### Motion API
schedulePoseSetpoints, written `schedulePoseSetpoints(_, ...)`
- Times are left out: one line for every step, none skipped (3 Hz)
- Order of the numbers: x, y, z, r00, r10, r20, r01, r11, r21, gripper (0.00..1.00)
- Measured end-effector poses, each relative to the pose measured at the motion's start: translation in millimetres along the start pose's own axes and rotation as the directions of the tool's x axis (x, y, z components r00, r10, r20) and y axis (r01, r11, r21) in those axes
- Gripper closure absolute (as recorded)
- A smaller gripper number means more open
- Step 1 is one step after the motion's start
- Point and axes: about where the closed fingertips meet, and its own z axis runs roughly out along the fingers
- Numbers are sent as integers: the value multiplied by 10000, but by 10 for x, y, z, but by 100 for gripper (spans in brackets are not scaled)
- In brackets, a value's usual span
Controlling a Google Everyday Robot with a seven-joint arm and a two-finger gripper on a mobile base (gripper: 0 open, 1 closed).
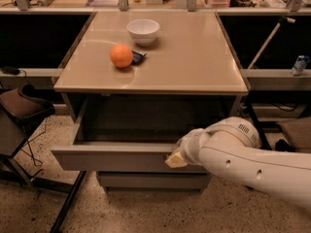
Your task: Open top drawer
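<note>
Speckled floor (146,212) nearest, with open room ahead of the drawers; a chair (22,106) stands off to the left. The tool (176,160) sits against the front panel of the top drawer (112,158), right of its centre, and the arm (252,166) comes in from the right. Tool state: cannot tell. The drawer stands partly out, long axis left to right, its interior showing behind the tool. Judgement: any further pull runs straight toward the camera. Beyond, the table (194,62) carries an orange (121,56) and a bowl (143,31).

Pincer (175,160) at top drawer (109,158) front, right; orange (121,56) before bowl (143,31) on table (194,57)
</note>
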Motion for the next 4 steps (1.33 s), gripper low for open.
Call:
schedulePoseSetpoints(-2,-1,-5,10000,-1,0,1,10000,0,100)
schedulePoseSetpoints(37,58,-34,10000,-45,26,45,10000,-23,100)
schedulePoseSetpoints(28,58,-47,10000,-45,26,45,10000,-23,100)
schedulePoseSetpoints(74,121,-75,10000,-54,76,54,10000,-35,100)
